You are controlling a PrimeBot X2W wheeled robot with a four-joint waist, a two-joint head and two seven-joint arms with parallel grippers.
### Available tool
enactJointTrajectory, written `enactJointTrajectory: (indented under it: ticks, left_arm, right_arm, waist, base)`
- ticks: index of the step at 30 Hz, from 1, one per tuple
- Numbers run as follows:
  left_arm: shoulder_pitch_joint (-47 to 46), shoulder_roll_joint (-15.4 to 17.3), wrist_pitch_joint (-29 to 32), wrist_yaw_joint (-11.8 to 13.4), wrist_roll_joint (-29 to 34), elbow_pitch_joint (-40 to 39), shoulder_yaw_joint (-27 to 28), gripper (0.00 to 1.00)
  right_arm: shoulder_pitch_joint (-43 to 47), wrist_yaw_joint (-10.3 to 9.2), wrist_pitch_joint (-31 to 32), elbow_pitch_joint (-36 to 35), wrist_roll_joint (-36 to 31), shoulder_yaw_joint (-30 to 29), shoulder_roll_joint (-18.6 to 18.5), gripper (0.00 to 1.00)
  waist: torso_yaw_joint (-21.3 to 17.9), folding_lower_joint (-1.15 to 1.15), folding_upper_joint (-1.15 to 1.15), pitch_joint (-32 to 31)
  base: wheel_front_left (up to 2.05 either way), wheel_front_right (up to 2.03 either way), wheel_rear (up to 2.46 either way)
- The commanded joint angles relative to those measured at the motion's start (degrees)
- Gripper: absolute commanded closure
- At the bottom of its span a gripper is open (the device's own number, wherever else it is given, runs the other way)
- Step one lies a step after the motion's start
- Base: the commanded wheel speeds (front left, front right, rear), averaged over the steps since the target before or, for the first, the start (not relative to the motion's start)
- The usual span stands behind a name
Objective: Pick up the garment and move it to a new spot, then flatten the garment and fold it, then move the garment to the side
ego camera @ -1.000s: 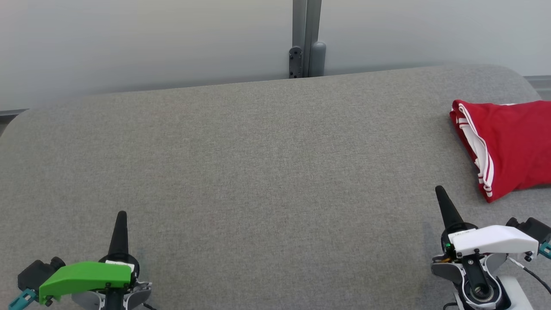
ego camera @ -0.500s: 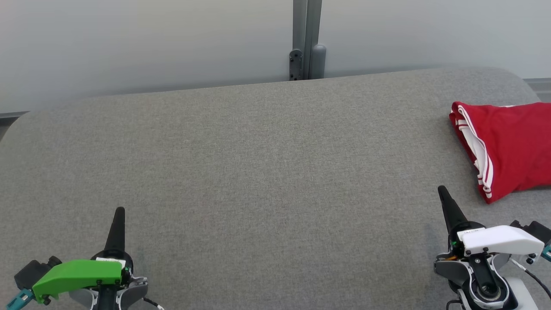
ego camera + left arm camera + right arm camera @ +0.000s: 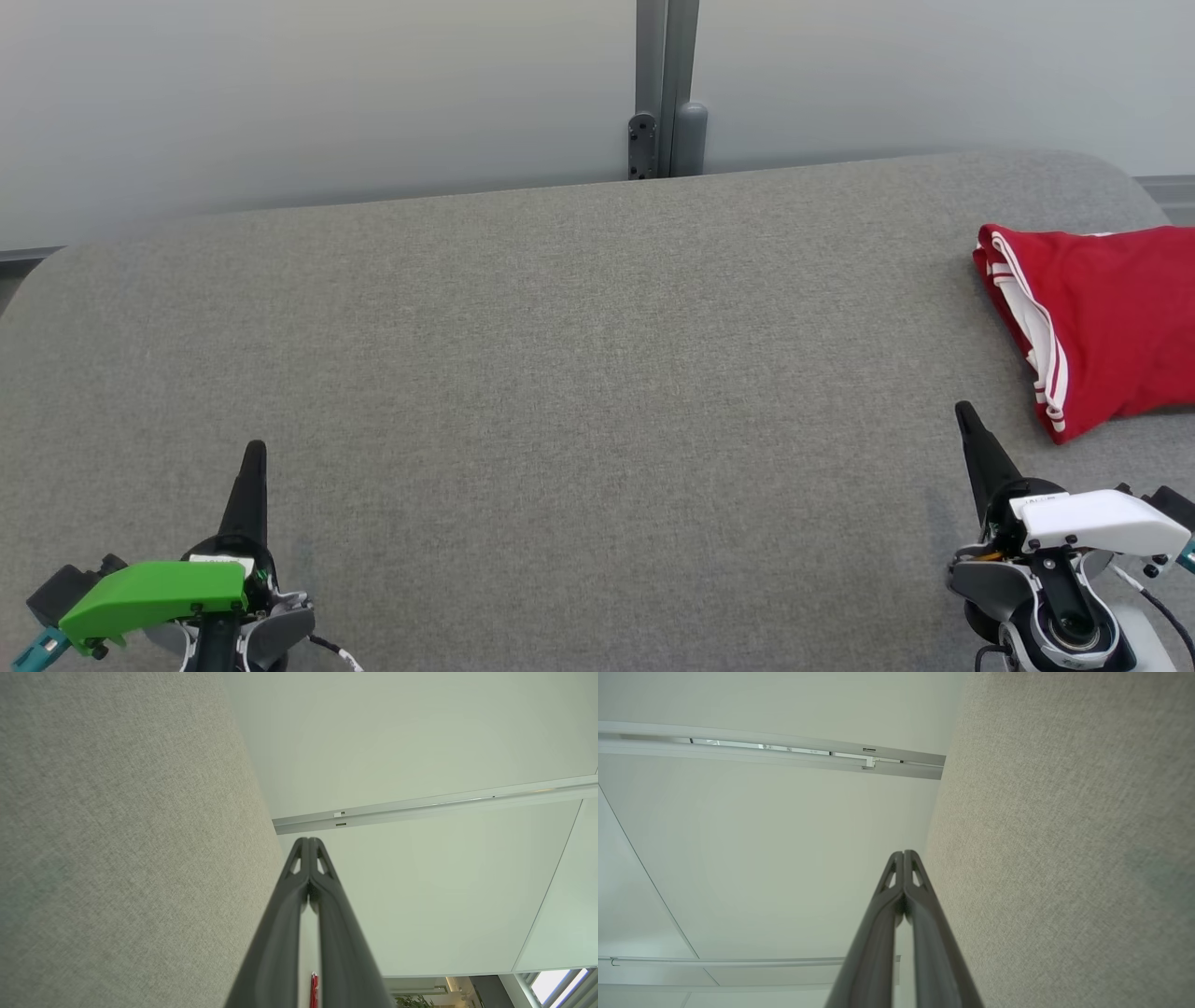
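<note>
**Both arms low and empty, garment parked far right**

- Left end effector (image 3: 252, 462): the two dark fingers are pressed together to a single point and pinch nothing. It sits low at the near left over bare cloth. The left wrist view confirms it (image 3: 308, 842), tips meeting with no gap.
- Right end effector (image 3: 966, 422): likewise pressed together and empty, at the near right. The right wrist view (image 3: 903, 855) shows the tips meeting.
- Garment (image 3: 1111, 317): red with white striped trim, lying as a folded bundle at the right end of the worktop (image 3: 579, 373). Its near corner is close to the right fingertip but apart from it. Its right part runs past the frame edge, so I cannot tell whether it overhangs.
- Beyond: a grey post (image 3: 665, 84) behind the far edge, against a pale wall (image 3: 280, 93).

Judgement: the fold and the move aside look done, and the step in hand is settling the arms clear.

To do it well:
- Keep the right fingers off the near corner, as a brush there would drag the loose striped edge open.
- Draw back low and straight toward the near edge.
- Confirm the bundle lies fully supported before finishing.
</note>
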Motion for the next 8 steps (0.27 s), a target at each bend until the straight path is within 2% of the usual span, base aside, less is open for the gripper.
enactJointTrajectory:
  ticks: [1,8]
  left_arm:
    - [-1.2,0.1,0.3,-0.3,-1.2,0.0,0.3,1.0]
    - [-1.3,0.1,1.1,-0.6,-4.0,0.1,0.7,1.0]
  right_arm:
    - [0.4,0.03,0.5,-0.5,1.3,-0.3,-0.1,1.0]
    - [0.5,0.03,1.3,-0.5,3.9,-0.8,-0.1,1.0]
  waist:
    - [0.0,0.0,0.0,0.0]
    - [0.0,0.0,0.0,-0.3]
  base:
    - [0.0,0.0,0.0]
    - [0.0,0.0,0.0]
